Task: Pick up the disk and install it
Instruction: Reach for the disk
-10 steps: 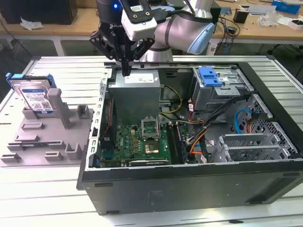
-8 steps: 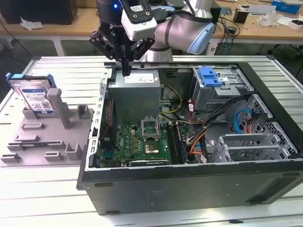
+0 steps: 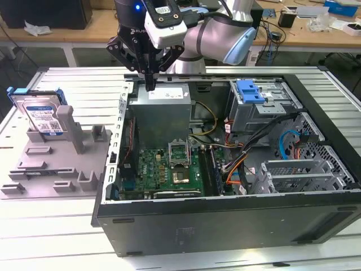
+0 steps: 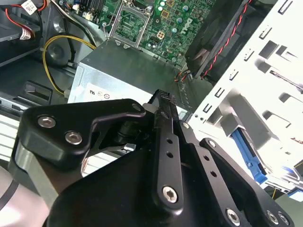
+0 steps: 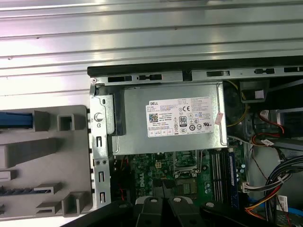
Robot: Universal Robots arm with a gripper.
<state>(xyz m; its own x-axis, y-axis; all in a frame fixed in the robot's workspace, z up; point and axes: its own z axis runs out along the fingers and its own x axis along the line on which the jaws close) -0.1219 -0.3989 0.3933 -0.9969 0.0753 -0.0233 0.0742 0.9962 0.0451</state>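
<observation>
The disk (image 3: 42,116) is a silver drive with a white-and-blue label and blue side rails. It stands on edge in the grey holder (image 3: 62,152) at the exterior view's left, outside the computer. Its blue rail (image 5: 16,119) appears as a strip in the first wrist view. My gripper (image 3: 149,83) hangs over the back left corner of the open computer case (image 3: 225,214), just above the grey power supply box (image 3: 163,110). Its fingers (image 4: 163,106) are shut together with nothing between them. The disk lies well off to the gripper's side, apart from it.
Inside the case lie a green motherboard (image 3: 169,166), cable bundles (image 3: 242,152) and a metal drive cage with a blue latch (image 3: 251,90) at the back right. The case stands on a ribbed metal table (image 3: 56,226). A cluttered bench (image 3: 316,22) runs behind.
</observation>
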